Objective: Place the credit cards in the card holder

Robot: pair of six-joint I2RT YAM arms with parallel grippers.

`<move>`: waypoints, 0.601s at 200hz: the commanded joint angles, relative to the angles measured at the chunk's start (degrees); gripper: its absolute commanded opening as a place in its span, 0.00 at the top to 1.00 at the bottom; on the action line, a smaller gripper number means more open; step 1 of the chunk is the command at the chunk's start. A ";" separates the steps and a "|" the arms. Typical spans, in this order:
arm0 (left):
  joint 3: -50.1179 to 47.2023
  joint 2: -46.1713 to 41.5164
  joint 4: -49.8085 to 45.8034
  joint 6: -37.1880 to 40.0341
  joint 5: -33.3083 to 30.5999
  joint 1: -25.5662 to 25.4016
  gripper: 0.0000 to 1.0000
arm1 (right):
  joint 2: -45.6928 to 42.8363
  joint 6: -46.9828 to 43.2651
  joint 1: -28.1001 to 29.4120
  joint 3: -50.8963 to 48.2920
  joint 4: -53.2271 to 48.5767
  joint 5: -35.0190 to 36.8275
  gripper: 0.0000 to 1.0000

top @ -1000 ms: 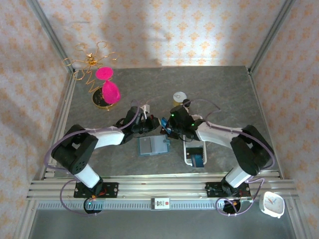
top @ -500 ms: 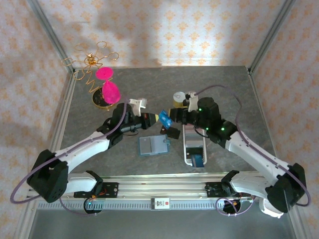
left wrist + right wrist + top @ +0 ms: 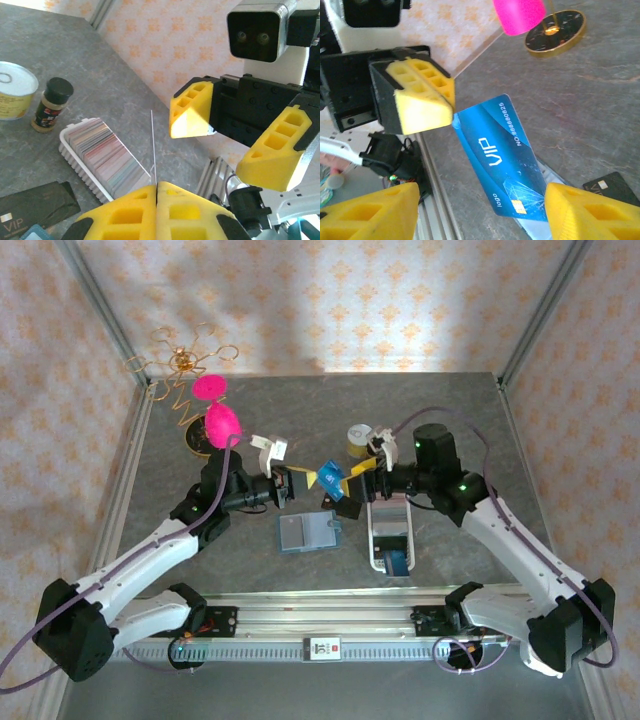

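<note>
**Top view.** Both arms reach to the middle of the tabletop (image 3: 450,410), and their claws meet above it. The left claw (image 3: 298,481) is clamped on one corner of the blue card (image 3: 330,478), which it holds in the air. The right claw (image 3: 365,478) faces it with jaws apart.

The holder (image 3: 308,532) lies flat on the tabletop, just nearer the arm bases than the two claws — apart from both. A white tray (image 3: 373,550) lies to its right, under the right arm. A black card (image 3: 345,508) rests between holder and tray. A can (image 3: 359,437) stands beyond the tray, and a pink hourglass (image 3: 215,420) stands at the far left.

**Left wrist view.** The yellow fingers (image 3: 125,215) are pressed together on the blue card, seen edge-on as a thin line. Beyond them is a row of cards (image 3: 102,150) standing on edge in the tray. A spice bottle (image 3: 52,102) stands beside the can.

**Right wrist view.** The blue card, printed "VIP", sits between the spread fingers (image 3: 370,210). Its lower corner is at the right-hand finger — whether they touch cannot be told.
</note>
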 commanded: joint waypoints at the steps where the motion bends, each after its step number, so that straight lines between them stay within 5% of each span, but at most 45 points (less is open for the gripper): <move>1: 2.02 -1.74 2.66 0.00 4.84 0.49 1.00 | 0.08 -4.49 -0.74 2.58 -1.55 -5.25 0.33; 54: 2.62 -3.16 3.00 -0.54 7.38 0.45 1.00 | 1.55 -5.69 -1.84 4.20 -2.27 -4.80 0.35; 120: 3.04 -3.24 4.49 -2.45 8.70 0.48 1.00 | 4.69 -7.01 -1.82 6.34 -6.18 -13.96 0.48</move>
